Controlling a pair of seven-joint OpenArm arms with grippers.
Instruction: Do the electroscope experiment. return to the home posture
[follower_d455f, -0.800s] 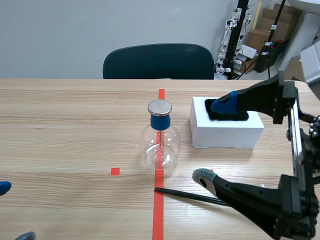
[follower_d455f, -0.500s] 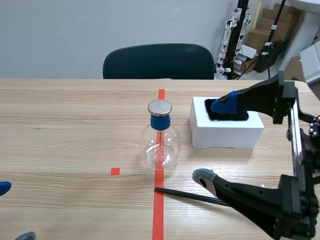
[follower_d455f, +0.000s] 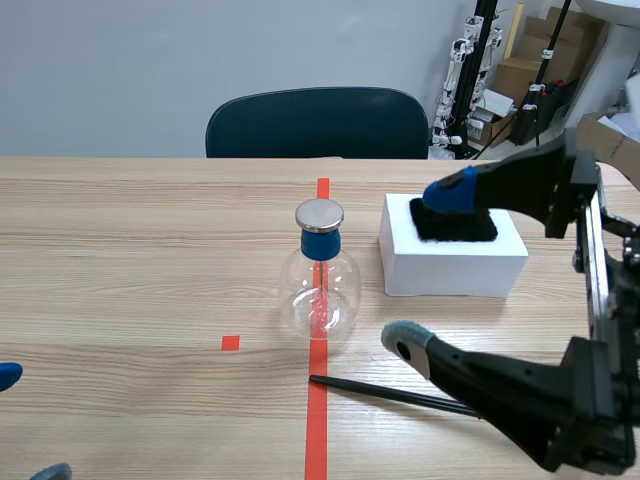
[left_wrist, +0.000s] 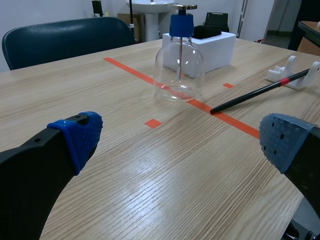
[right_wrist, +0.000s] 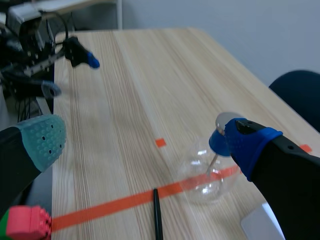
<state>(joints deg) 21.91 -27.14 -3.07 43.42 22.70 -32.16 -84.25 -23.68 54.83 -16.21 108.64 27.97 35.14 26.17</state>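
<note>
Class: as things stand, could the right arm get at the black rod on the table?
Probably yes. The right gripper is open close to the black rod, which lies bare on the table; the electroscope flask stands apart from it.

Right gripper (follower_d455f: 427, 267) has been raised a little since the earlier frames. Its far blue pad (follower_d455f: 450, 192), right of the flask (follower_d455f: 320, 285), was level with the flask's metal cap and is now seen slightly higher than it. Its near grey-green pad (follower_d455f: 403, 340), also right of the flask, has been lifted from just below base level to about base level and brought a touch nearer the flask. The black arm behind it has been shifted upward too.
</note>
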